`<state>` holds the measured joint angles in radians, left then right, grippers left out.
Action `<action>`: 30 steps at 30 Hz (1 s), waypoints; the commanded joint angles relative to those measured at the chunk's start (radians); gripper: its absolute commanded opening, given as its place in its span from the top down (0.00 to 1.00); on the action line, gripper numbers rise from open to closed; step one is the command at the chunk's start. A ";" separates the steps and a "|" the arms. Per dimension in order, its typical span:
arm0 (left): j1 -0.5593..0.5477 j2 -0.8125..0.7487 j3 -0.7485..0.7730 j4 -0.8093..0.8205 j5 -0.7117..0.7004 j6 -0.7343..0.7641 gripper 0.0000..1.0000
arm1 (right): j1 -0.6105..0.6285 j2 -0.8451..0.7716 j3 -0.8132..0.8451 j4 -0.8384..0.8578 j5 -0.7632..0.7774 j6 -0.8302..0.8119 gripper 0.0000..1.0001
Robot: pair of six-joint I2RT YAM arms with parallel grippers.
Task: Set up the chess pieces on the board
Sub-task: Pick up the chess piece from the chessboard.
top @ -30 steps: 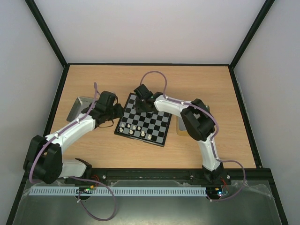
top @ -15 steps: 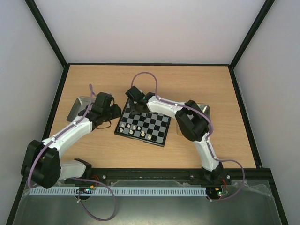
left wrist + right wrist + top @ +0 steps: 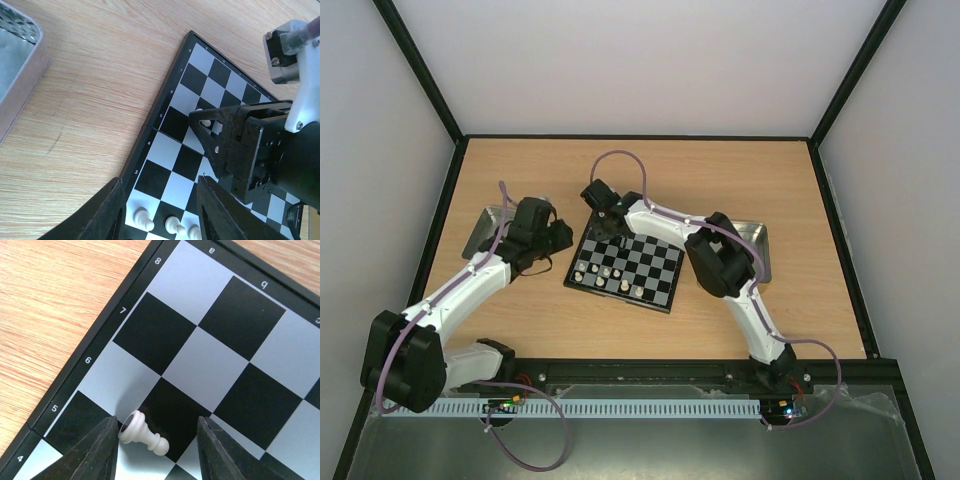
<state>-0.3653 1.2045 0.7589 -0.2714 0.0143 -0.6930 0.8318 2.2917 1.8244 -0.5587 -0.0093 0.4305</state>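
a: why do we have the right pincer (image 3: pixel 156 421) low over the far-left corner of the board (image 3: pixel 75 390)?
b: a white pawn (image 3: pixel 144 434) lies tipped on its side there, between the fingers. we judge it needs righting.
a: are we gripping it?
b: no. the jaws stand apart, wider than the pawn, and its base sits just beside one finger.
a: and the left pincer (image 3: pixel 160 200)?
b: apart too, empty, hovering at the board's left edge.

The wooden table (image 3: pixel 650 165) carries the board (image 3: pixel 661 263) near its middle, turned askew. A silvery left tin (image 3: pixel 485 228) and right tin (image 3: pixel 753 240) lie either side of it.
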 commanded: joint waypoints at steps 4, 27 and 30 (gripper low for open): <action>0.008 -0.004 -0.012 0.007 -0.001 -0.004 0.58 | 0.006 0.041 0.050 -0.078 0.060 -0.033 0.63; 0.012 -0.003 -0.015 0.003 0.010 0.010 0.58 | 0.006 0.113 0.164 -0.112 0.102 -0.059 0.78; 0.014 -0.009 -0.017 0.004 0.009 0.009 0.58 | 0.006 0.111 0.167 -0.111 0.113 -0.052 0.88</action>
<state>-0.3595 1.2049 0.7559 -0.2710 0.0242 -0.6918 0.8330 2.3753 1.9690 -0.6258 0.0597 0.3805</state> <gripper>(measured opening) 0.421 0.166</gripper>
